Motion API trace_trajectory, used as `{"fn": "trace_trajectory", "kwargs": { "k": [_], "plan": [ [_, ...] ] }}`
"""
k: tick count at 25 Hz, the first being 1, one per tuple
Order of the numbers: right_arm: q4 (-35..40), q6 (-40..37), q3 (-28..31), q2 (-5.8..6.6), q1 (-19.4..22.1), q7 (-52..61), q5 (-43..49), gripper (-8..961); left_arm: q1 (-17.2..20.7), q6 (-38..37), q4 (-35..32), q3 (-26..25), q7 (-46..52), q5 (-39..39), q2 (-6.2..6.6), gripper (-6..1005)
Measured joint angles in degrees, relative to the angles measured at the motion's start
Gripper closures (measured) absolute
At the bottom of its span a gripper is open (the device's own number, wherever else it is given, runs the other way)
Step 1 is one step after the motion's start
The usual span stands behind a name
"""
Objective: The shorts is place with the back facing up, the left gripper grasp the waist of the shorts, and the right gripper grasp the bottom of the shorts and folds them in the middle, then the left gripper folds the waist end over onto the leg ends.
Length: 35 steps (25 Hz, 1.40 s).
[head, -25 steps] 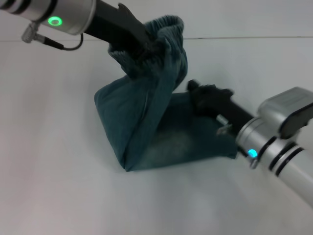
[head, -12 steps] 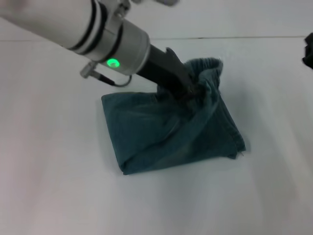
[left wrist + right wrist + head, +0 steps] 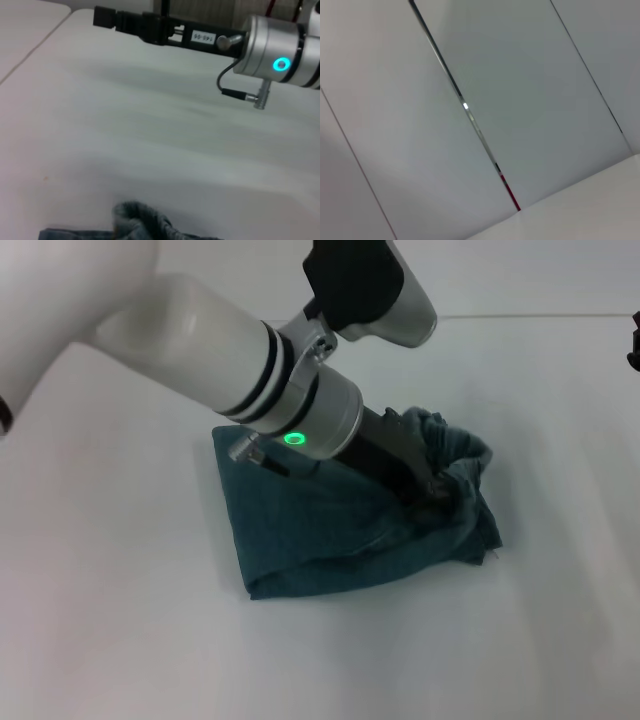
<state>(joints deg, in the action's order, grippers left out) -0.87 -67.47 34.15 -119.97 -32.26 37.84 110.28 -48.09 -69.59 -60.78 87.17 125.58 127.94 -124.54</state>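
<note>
The blue-green denim shorts [image 3: 300, 530] lie folded on the white table [image 3: 110, 620]. My left gripper [image 3: 432, 495] reaches down at their right end, shut on the bunched elastic waist [image 3: 455, 445], which rests low over the leg ends [image 3: 487, 540]. The left wrist view catches a lump of that waistband [image 3: 137, 220] at its lower edge. My right gripper [image 3: 634, 340] is far off at the right edge of the head view, clear of the cloth. It also shows in the left wrist view [image 3: 104, 17], hanging above the table with its silver wrist [image 3: 270, 37] behind it.
A thin seam line [image 3: 540, 316] runs across the back of the table. My left forearm [image 3: 200, 350] crosses above the shorts' left half. The right wrist view shows only pale panels with a dark joint [image 3: 465, 107].
The left gripper has carried the waist rightward and down onto the leg ends, flattening the raised fold. The right gripper has moved away from the shorts and withdrawn to the far right.
</note>
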Motion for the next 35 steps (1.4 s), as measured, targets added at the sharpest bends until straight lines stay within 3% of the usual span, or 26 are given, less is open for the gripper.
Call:
{"fn": "trace_trajectory", "kwargs": {
  "k": [1, 6, 9, 15, 19, 27, 30, 35],
  "plan": [
    [-0.02, 0.00, -0.07, 0.00, 0.01, 0.03, 0.15, 920, 0.21, 3.61, 1.82, 1.75, 0.21, -1.03, -0.08, 878],
    [0.10, 0.03, -2.09, 0.01, 0.12, 0.78, 0.53, 921, 1.39, 7.88, 3.47, 3.48, 0.23, -3.35, -0.11, 874],
    [0.83, 0.08, -5.07, 0.24, -0.01, 3.03, 0.55, 921, 3.43, 9.71, 2.34, 3.10, 0.08, -5.30, -0.08, 654],
    [4.95, -1.09, -10.87, 0.52, -0.62, 10.00, 0.55, 905, 9.69, 10.44, -2.90, 0.98, -2.65, -11.98, -0.06, 382],
    [10.34, -4.77, -19.27, 0.87, -0.80, 18.52, 0.56, 892, 13.70, 8.29, -5.60, -2.60, -3.55, -15.07, -0.08, 224],
    [28.27, -19.84, -38.61, 1.00, 0.42, 40.91, 0.51, 866, 21.99, -6.76, -2.38, -23.72, -11.79, -26.69, 0.45, 118],
    [36.35, -27.69, -45.89, 1.18, 1.50, 46.43, 0.56, 649, 24.85, -12.60, -1.52, -31.10, -14.21, -27.72, 0.73, 90],
    [50.82, -41.11, -55.83, 1.55, 2.97, 52.26, 4.49, 547, 26.74, -24.17, -1.85, -41.66, -14.76, -22.80, 2.23, 80]
  ]
}}
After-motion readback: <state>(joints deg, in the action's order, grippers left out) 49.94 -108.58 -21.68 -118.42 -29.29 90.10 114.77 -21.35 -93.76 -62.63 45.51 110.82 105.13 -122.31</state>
